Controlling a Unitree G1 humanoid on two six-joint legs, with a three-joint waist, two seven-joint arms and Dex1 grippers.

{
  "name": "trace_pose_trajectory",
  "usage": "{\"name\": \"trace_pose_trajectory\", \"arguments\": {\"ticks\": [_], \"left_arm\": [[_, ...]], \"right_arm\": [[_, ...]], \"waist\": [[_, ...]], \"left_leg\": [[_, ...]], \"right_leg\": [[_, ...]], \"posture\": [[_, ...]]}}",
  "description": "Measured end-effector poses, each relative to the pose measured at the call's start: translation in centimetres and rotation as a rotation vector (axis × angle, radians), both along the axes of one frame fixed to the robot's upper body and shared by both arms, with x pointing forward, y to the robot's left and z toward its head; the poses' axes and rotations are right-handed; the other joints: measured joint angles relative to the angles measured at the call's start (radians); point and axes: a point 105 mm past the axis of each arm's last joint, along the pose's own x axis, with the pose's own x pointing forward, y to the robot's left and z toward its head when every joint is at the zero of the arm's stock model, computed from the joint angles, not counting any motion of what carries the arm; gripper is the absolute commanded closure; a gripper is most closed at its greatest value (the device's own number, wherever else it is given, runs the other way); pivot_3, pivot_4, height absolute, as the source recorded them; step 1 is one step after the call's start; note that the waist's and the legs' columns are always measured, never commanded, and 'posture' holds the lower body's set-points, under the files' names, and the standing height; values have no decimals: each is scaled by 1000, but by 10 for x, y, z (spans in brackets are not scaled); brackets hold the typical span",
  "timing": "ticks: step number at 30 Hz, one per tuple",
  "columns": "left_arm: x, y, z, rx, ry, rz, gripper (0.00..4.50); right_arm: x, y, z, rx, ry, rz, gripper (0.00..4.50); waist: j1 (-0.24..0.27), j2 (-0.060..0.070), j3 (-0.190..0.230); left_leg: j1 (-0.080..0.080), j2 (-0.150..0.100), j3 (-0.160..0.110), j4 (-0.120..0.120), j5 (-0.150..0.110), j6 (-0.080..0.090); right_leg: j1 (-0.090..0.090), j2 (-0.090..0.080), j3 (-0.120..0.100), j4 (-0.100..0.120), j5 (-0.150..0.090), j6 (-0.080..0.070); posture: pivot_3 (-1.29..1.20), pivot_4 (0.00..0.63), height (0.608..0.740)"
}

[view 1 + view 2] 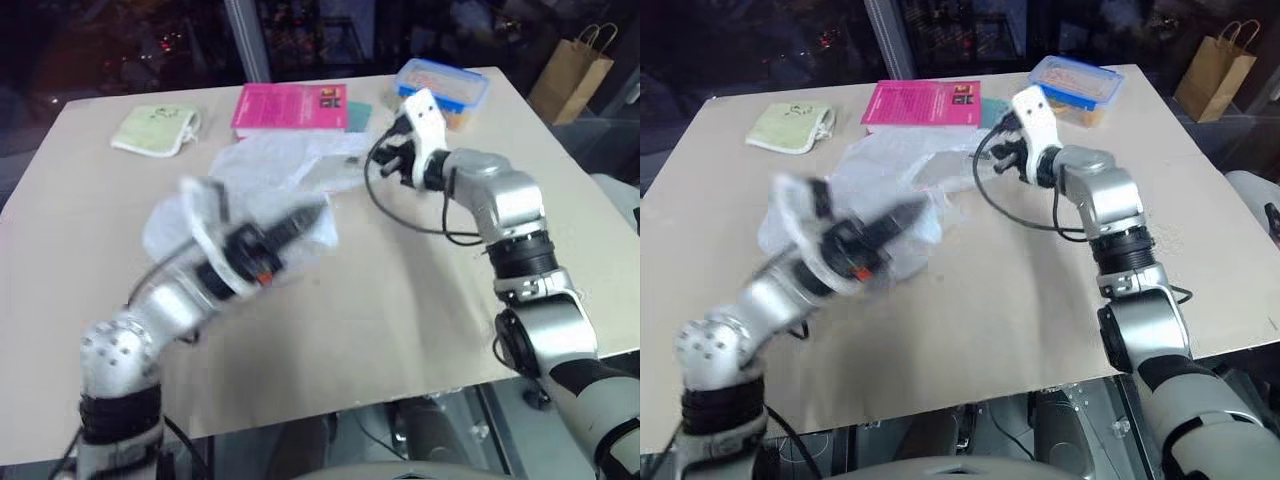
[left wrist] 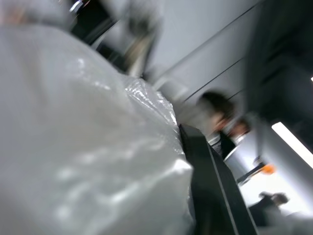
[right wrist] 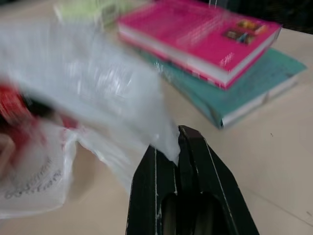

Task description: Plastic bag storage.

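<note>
Plainly, both pincers are closed on the same thing: the large, thin, crinkly translucent white plastic bag (image 1: pixel 285 165) with red printed marks, which lies spread over the middle of the beige tabletop (image 1: pixel 400 300), just in front of the books; the left gripper (image 1: pixel 312 216), blurred in the head views, has its two black fingers drawn together with the near end of the bag bunched around them, and in its own wrist view the film presses right against one dark finger (image 2: pixel 208 181); that end of the bag is raised off the table; the right gripper (image 3: pixel 178 142), pointing about level toward the left, has its fingers pressed together with no gap, a corner of the film pinched between their tips just in front of the books; beyond that corner a bright pink hardcover book (image 3: pixel 200 36) lies flat on top of a teal book (image 3: pixel 244 95), the two stacked at the far edge of the table; a pale green cloth pouch (image 1: pixel 155 128) sits well to the left of them; a clear plastic box with a blue lid (image 1: pixel 442 90) stands at the far right corner; a brown paper bag with handles (image 1: pixel 570 75) stands on the floor beyond the table.
</note>
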Motion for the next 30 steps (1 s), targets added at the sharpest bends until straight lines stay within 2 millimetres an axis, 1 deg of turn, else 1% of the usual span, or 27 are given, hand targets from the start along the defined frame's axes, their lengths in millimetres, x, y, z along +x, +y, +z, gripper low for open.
{"name": "trace_pose_trajectory", "arguments": {"ticks": [1,2,3,4,5,6,7,8,9,11,13,14,16,17,19,21,22,23,24,25,26,27,28,29,30], "left_arm": [[3,11,33,-53,-84,26,4458],[4,20,58,-84,-149,51,4458],[6,29,84,-92,-202,80,4458],[12,38,104,-85,-225,109,4458],[17,48,119,-87,-239,141,4458],[22,61,138,-91,-260,186,4458],[26,69,148,-97,-269,218,4458],[32,77,155,-111,-266,242,4458],[41,83,158,-123,-251,265,4458],[66,94,163,-113,-204,330,4458],[78,91,165,-71,-199,336,4458],[84,86,165,-32,-204,331,4458],[88,74,163,27,-221,293,4458],[89,71,161,40,-220,282,4458],[94,59,145,101,-200,241,4458],[99,50,117,171,-152,212,4458],[100,46,103,199,-129,198,4458],[101,44,95,211,-113,190,4458],[101,36,72,251,-83,183,4458],[97,30,56,290,-80,182,4458],[94,26,32,329,-56,181,4458],[93,22,-1,377,1,199,4458],[94,20,-20,408,37,208,4458],[93,17,-43,449,82,217,4458],[92,13,-58,481,101,229,4458]], "right_arm": [[0,-1,19,80,2,14,4500],[-1,1,38,133,-10,32,4500],[-3,1,66,209,-35,57,4500],[-5,1,91,270,-61,76,4500],[-8,1,113,312,-87,93,4500],[-14,-1,140,367,-127,114,4500],[-19,-6,160,401,-161,121,4500],[-22,-12,173,427,-183,119,4500],[-22,-16,181,449,-190,116,4500],[-23,-26,195,488,-195,112,4500],[-26,-35,206,495,-215,101,4500],[-28,-41,212,497,-231,90,4500],[-33,-54,217,486,-251,69,4500],[-35,-57,217,482,-255,64,4500],[-43,-70,206,444,-260,39,4500],[-48,-78,179,384,-222,6,4500],[-51,-80,160,346,-193,-7,4500],[-53,-79,150,331,-173,-5,4500],[-61,-79,122,266,-136,-27,4500],[-68,-79,102,200,-130,-47,4500],[-75,-81,73,118,-103,-83,4500],[-77,-84,33,45,-28,-129,4500],[-76,-86,11,9,23,-154,4500],[-76,-88,-16,-33,90,-183,4500],[-76,-89,-34,-74,117,-205,4500]], "waist": [[4,-1,1],[6,-1,1],[8,-1,1],[9,-1,1],[9,-1,1],[9,-1,1],[10,-1,1],[14,-1,1],[15,-1,1],[12,-3,2],[6,-3,2],[1,-3,2],[-11,-3,2],[-14,-3,2],[-16,-3,2],[-25,-3,2],[-28,-3,2],[-29,-3,2],[-32,-2,2],[-31,-1,-1],[-31,0,-2],[-31,0,-2],[-31,0,-1],[-31,-1,1],[-29,-1,1]], "left_leg": [[0,0,0,0,0,0],[1,-1,0,0,0,0],[2,-2,1,0,0,0],[1,-3,1,-1,0,0],[1,-4,0,-1,1,0],[1,-4,0,-1,1,0],[2,-4,1,-4,1,0],[1,-5,1,-5,0,0],[0,-5,2,-5,0,0],[-4,-6,2,-4,0,0],[-8,-7,1,-4,0,0],[-11,-7,0,-3,1,0],[-15,-7,-3,-4,1,0],[-15,-6,-4,-4,1,0],[-15,-4,-5,-4,1,0],[-15,-2,-4,-6,1,0],[-16,-2,-4,-4,1,0],[-16,-1,-3,-4,1,0],[-18,-1,0,-4,1,0],[-17,-1,0,-4,1,0],[-16,0,1,-4,0,0],[-16,-1,3,-3,0,0],[-17,-2,5,-2,0,0],[-16,-2,9,1,0,0],[-16,-3,13,2,0,1]], "right_leg": [[0,1,0,0,0,0],[1,1,0,-1,1,-1],[1,1,0,0,1,-1],[1,2,0,-1,1,-1],[0,2,0,-1,0,-1],[1,3,-1,-1,0,-1],[1,3,-1,-4,0,-1],[2,2,-3,-6,0,-1],[2,2,-4,-6,0,0],[0,1,-4,-5,0,0],[-4,1,-5,-6,0,0],[-7,1,-7,-6,0,0],[-11,-1,-8,-6,0,0],[-12,-1,-7,-6,0,0],[-12,-2,-6,-6,0,0],[-13,-2,-4,-5,0,0],[-14,-5,-3,-4,0,0],[-14,-5,-3,-4,0,0],[-20,-6,1,1,0,0],[-19,-6,1,1,0,0],[-19,-6,3,2,0,0],[-20,-6,5,3,0,0],[-22,-7,5,5,0,0],[-24,-7,8,8,0,0],[-26,-6,12,12,1,1]], "posture": [[0,150,740],[0,150,740],[0,150,740],[0,150,740],[0,150,740],[0,150,740],[0,150,740],[0,150,740],[0,150,740],[0,150,740],[0,150,740],[0,150,740],[0,150,740],[0,150,740],[0,150,740],[0,150,740],[0,150,740],[0,150,740],[0,150,740],[0,150,740],[0,150,740],[0,150,740],[0,150,740],[0,150,740],[0,150,740]]}}
